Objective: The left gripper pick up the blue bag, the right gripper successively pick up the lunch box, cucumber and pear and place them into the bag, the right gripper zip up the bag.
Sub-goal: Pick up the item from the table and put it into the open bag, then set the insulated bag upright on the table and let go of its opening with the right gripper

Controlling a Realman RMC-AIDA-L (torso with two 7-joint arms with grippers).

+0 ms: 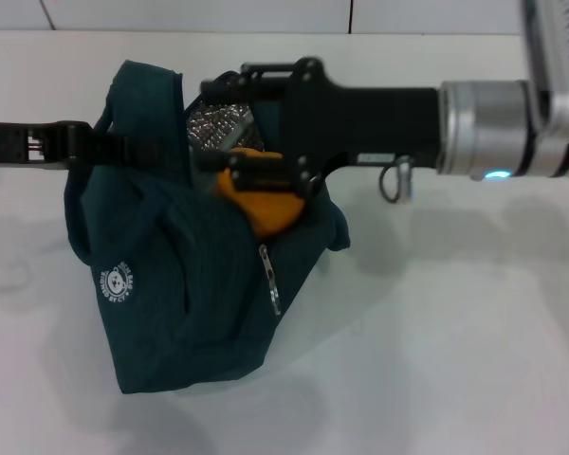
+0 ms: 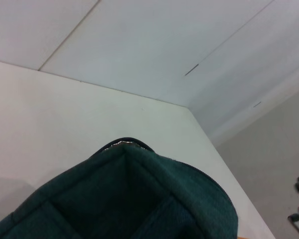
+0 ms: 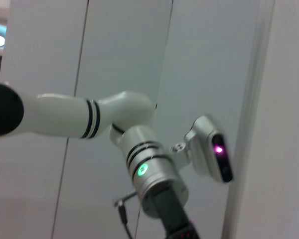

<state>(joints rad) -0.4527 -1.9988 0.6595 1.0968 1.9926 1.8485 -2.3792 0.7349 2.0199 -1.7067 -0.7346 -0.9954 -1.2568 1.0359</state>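
Note:
The blue bag (image 1: 180, 303) stands on the white table, its mouth open and the silver foil lining (image 1: 216, 123) showing. My left gripper (image 1: 83, 142) reaches in from the left and is shut on the bag's upper edge. The bag's fabric also fills the bottom of the left wrist view (image 2: 129, 199). My right gripper (image 1: 229, 123) is over the bag's mouth with its fingers spread apart. The pear (image 1: 266, 210) sits in the mouth of the bag, right under one finger. The lunch box and the cucumber are hidden. The zipper pull (image 1: 271, 284) hangs on the bag's front.
The white table (image 1: 436, 360) spreads to the right of and in front of the bag. A white wall stands behind it. The right wrist view shows only the left arm's silver wrist with its green lamp (image 3: 142, 169) against the wall.

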